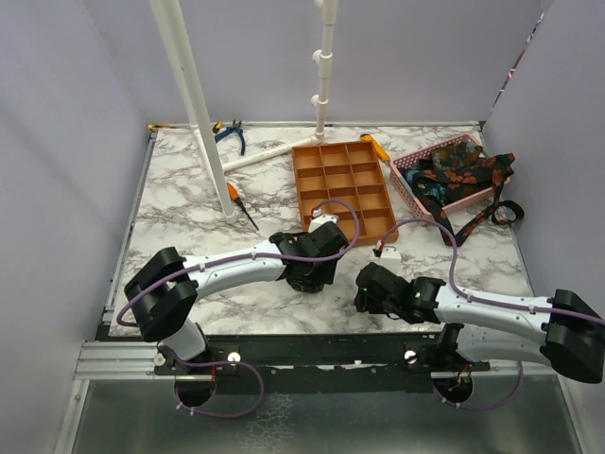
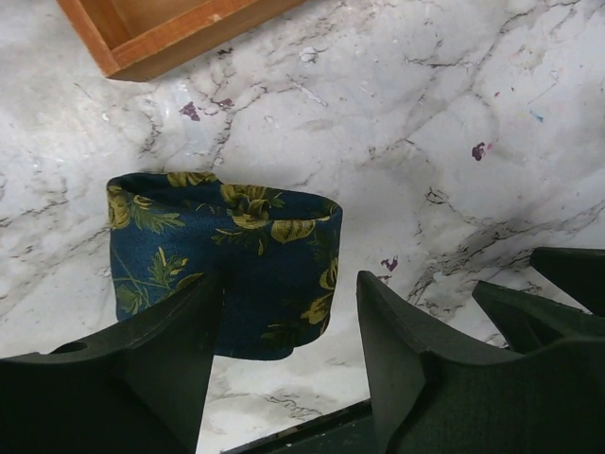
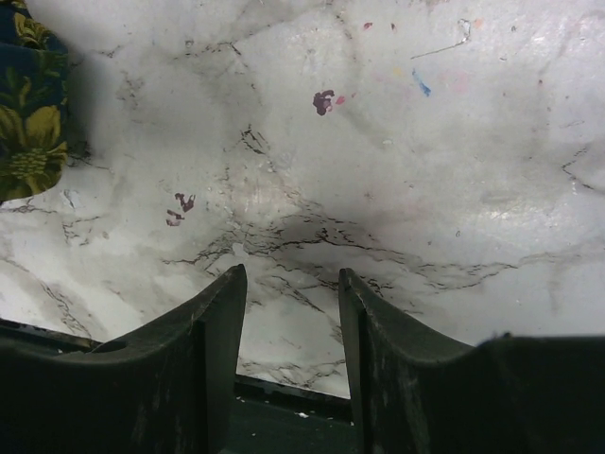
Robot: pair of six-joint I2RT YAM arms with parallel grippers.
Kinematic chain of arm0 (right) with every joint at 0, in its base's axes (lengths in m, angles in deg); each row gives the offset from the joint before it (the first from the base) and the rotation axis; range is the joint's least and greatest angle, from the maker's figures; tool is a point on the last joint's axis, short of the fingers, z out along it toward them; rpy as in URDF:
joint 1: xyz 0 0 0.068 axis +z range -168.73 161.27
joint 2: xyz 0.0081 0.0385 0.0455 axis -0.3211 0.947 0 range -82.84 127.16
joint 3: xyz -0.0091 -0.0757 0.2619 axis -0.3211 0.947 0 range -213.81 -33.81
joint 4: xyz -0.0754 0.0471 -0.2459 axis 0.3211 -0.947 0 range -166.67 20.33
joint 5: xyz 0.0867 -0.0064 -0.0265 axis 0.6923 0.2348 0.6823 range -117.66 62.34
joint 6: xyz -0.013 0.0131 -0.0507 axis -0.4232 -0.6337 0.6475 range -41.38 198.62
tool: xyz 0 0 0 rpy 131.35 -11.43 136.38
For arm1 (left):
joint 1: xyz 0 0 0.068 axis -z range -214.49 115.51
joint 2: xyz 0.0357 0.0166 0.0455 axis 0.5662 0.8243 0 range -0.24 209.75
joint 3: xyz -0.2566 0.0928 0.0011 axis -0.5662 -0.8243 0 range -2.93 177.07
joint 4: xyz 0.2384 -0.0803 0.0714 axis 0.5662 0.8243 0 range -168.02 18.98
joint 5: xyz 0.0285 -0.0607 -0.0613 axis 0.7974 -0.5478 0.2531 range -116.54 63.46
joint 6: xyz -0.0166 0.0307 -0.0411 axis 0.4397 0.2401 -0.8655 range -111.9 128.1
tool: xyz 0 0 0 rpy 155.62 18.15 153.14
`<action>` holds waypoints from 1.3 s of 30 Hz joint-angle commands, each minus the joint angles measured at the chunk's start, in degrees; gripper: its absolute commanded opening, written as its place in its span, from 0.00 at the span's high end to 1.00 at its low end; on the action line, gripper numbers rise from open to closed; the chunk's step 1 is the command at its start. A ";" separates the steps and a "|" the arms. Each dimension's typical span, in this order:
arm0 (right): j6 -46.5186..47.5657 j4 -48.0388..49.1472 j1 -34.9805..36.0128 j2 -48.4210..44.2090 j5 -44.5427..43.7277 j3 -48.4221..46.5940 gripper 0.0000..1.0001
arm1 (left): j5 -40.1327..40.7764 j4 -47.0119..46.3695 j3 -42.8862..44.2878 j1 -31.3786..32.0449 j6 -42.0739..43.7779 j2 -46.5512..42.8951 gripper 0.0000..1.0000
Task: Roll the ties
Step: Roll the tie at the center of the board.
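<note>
Your left gripper (image 2: 288, 284) and right gripper (image 3: 291, 274) gape empty; pinch the soft, likely springy tie roll (image 2: 255, 236) near the orange compartment tray (image 2: 161, 38) across its coils.

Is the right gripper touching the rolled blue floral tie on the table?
Apart. In the right wrist view the rolled tie sits at the left edge, with bare marble table between it and the open right gripper.

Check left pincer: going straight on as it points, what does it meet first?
The rolled navy tie, right ahead, partly between the left pincer tips. The orange tray lies beyond, offset left; depth unclear.
</note>
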 commanded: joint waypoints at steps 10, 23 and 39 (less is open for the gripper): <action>-1.31 4.01 0.42 -3.37 1.02 1.73 0.47 | -5.45 -7.58 -4.72 0.57 -0.40 4.07 0.30; 0.09 2.85 0.41 -3.79 -0.61 -0.73 0.40 | -4.63 -6.78 -5.62 0.57 -0.18 -4.67 0.18; 3.48 9.29 -0.97 -10.78 3.64 -5.10 0.23 | 4.52 -7.93 -12.90 -7.01 1.21 -27.42 0.13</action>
